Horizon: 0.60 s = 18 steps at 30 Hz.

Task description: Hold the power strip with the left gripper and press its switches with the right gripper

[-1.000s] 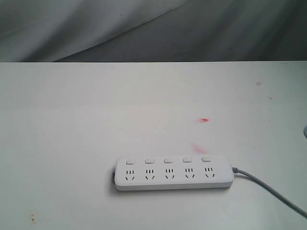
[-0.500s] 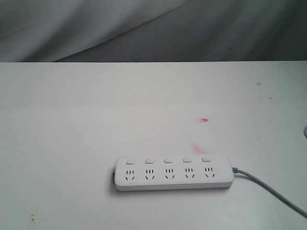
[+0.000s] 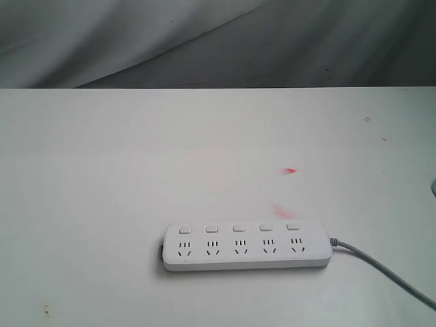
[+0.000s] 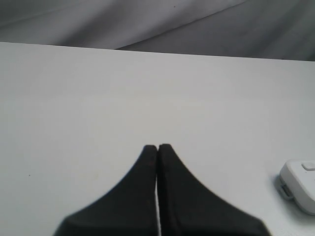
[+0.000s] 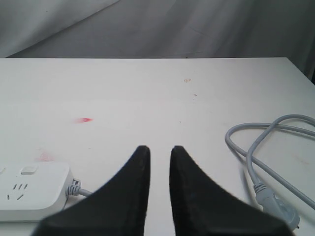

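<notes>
The white power strip (image 3: 245, 246) lies flat near the front of the table, its grey cord (image 3: 381, 269) running off to the right. Five switches (image 3: 238, 227) sit in a row above the sockets. Neither gripper shows in the exterior view. In the left wrist view my left gripper (image 4: 157, 146) is shut on nothing above bare table, with one end of the power strip (image 4: 300, 184) off to its side. My right gripper (image 5: 160, 147) stands slightly open and empty, beside the strip's cord end (image 5: 29, 189) and one switch (image 5: 28, 170).
The white table (image 3: 136, 170) carries two red smudges (image 3: 291, 170) behind the strip. The grey cord loops (image 5: 256, 147) on the table and ends in a plug (image 5: 275, 204) near the right gripper. A grey cloth backdrop (image 3: 204, 41) hangs behind the table's far edge.
</notes>
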Each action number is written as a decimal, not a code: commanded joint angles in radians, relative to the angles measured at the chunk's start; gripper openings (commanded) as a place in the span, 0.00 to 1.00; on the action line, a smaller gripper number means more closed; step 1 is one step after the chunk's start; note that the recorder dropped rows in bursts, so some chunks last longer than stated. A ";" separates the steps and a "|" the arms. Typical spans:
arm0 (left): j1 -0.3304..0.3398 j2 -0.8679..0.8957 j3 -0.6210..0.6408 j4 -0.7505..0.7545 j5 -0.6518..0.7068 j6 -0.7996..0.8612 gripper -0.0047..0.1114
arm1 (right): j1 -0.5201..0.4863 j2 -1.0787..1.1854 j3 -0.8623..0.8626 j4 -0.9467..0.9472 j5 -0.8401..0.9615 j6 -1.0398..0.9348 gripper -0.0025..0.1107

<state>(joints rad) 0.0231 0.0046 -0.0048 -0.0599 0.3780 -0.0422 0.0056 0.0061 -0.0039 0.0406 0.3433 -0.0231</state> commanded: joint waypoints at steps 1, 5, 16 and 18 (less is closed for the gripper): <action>-0.005 -0.005 0.005 -0.002 -0.017 -0.006 0.04 | -0.006 -0.006 0.004 -0.004 -0.002 0.002 0.15; -0.005 -0.005 0.005 0.023 -0.021 -0.006 0.04 | -0.006 -0.006 0.004 -0.004 -0.002 0.002 0.15; -0.005 -0.005 0.005 0.023 -0.020 -0.006 0.04 | -0.006 -0.006 0.004 -0.004 -0.002 0.002 0.15; -0.005 -0.005 0.005 0.023 -0.020 -0.006 0.04 | -0.006 -0.006 0.004 -0.004 -0.002 0.002 0.15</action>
<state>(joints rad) 0.0231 0.0046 -0.0048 -0.0387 0.3717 -0.0422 0.0056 0.0061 -0.0039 0.0406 0.3433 -0.0231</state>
